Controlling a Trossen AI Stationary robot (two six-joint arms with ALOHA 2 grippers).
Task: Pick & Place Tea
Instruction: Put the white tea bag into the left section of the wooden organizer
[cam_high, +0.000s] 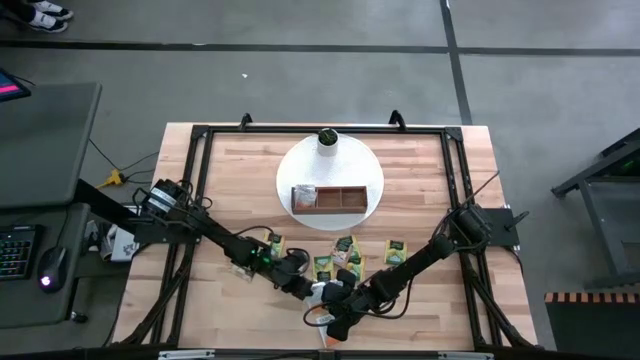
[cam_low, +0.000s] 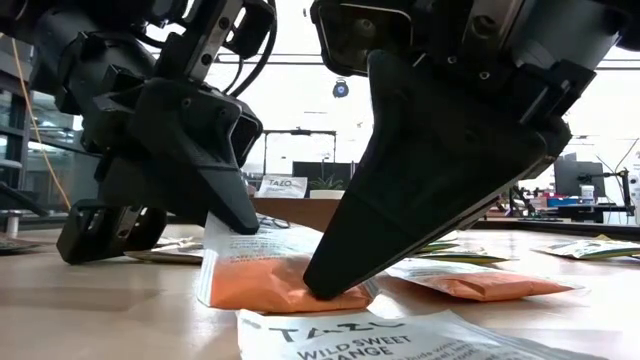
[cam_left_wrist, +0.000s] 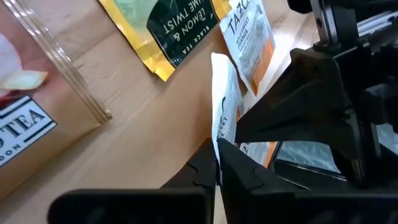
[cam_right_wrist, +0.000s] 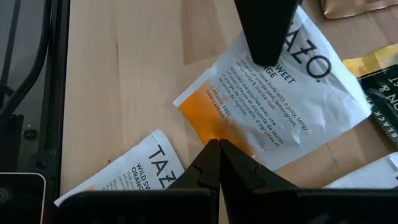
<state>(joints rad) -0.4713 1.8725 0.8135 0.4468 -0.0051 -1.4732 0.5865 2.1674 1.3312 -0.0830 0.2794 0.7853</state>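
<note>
Fingers of the left gripper (cam_left_wrist: 217, 163) are pinched shut on the white edge of an orange-and-white tea sachet (cam_left_wrist: 225, 118), which stands on edge between them in the left wrist view. In the overhead picture this gripper (cam_high: 312, 292) sits low and centre, at the front of the table (cam_high: 230, 190). Just to its right, the right gripper (cam_high: 333, 325) has its fingers closed with nothing between them; its tips press down on the orange part of the same sachet (cam_right_wrist: 273, 106), which lies flat under them in the right wrist view. The table-level picture shows both dark, wedge-shaped grippers meeting over that sachet (cam_low: 275, 275), one edge lifted, the orange end held flat.

Another orange sachet (cam_right_wrist: 134, 168) lies near the front edge, its print reading wild sweet orange. Green and yellow sachets (cam_high: 345, 255) are scattered just behind the grippers, right of centre.

Higher in the overhead picture, at the middle, a round white plate (cam_high: 300, 165) carries a brown wooden tray (cam_high: 330, 199) with three compartments. The left compartment holds something pale that cannot be made out; the middle and right ones look dark. A small white cylinder with a dark top (cam_high: 327, 139) stands at the plate's upper rim. The tabletop is light planked wood, framed by black rails.
</note>
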